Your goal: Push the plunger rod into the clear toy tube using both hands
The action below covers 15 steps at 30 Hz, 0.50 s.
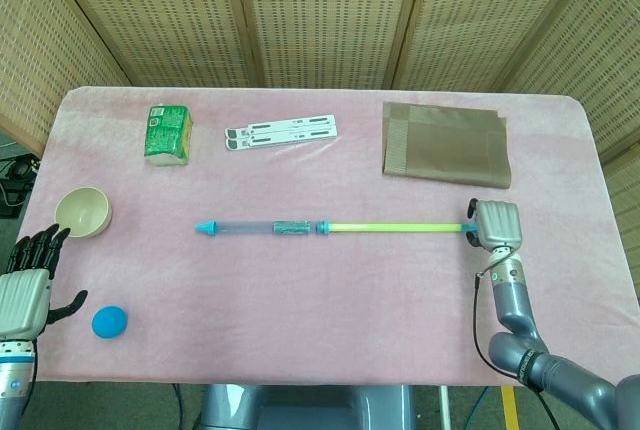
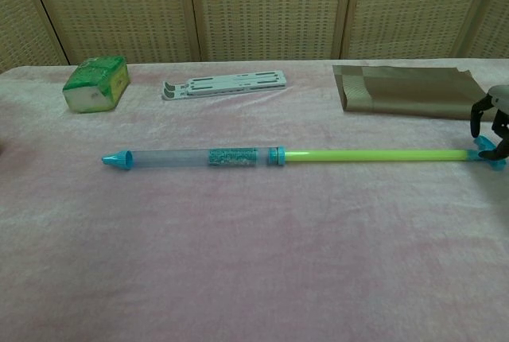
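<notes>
Two cameras split the scene unevenly: only the head view shows the left hand (image 1: 25, 290), low at the near left corner of the bench (image 1: 330, 310), fingers spread and holding nothing, with a cream bowl (image 1: 83, 211) just beyond it and a blue ball (image 1: 109, 322) beside it; the chest view shows none of these three. The chest view, in turn, shows what the head view hides under the back of the right hand (image 1: 496, 226): dark fingertips (image 2: 477, 125) curling down around the blue T-handle (image 2: 487, 151) at the rod's end, though whether they actually clamp it I cannot tell. The clear toy tube (image 1: 262, 227) lies flat across the middle of the pink-covered bench, its blue nozzle pointing left, a teal printed band near its right end too small to read. The yellow-green plunger rod (image 1: 395, 227) sticks out of the tube's blue collar almost fully extended and runs right to the handle, so the right hand sits at the far right end of the toy, well apart from the tube itself, while the left hand is well apart from the whole toy. At the back lie a green carton (image 1: 168, 134) with unreadable print, a white folding stand (image 1: 282, 133) and a folded brown cloth (image 1: 445, 143).
</notes>
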Motion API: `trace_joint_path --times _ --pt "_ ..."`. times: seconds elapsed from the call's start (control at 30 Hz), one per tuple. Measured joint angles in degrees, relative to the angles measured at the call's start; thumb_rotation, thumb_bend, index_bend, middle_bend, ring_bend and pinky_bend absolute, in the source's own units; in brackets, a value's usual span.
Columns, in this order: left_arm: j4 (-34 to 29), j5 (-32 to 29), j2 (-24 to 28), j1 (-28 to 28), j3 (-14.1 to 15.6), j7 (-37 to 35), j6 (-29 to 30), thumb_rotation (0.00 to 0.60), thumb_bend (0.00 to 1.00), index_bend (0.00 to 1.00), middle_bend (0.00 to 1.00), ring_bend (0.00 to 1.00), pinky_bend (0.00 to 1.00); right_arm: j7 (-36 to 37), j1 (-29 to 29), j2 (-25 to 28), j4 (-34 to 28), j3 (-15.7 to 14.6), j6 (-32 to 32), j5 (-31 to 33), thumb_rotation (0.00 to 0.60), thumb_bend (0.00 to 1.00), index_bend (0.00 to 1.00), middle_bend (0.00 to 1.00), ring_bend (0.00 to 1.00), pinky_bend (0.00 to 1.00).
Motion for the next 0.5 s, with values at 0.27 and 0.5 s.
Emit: trace_joint_path --times 0.27,0.5 --pt "0.2 -0.5 -0.1 -0.1 -0.3 -0.2 -0.5 0.600 0.25 0.00 0.00 0.00 0.00 0.0 1.5 -2.1 4.2 0.0 -2.2 1.1 0.600 0.53 0.52 0.96 0.95 0.56" --pt "0.4 -0.7 -0.1 -0.3 -0.2 -0.3 -1.1 0.600 0.25 0.00 0.00 0.00 0.00 -1.0 2.0 -3.2 6.1 -0.4 -3.8 2.6 0.600 0.56 0.52 0.96 0.95 0.56"
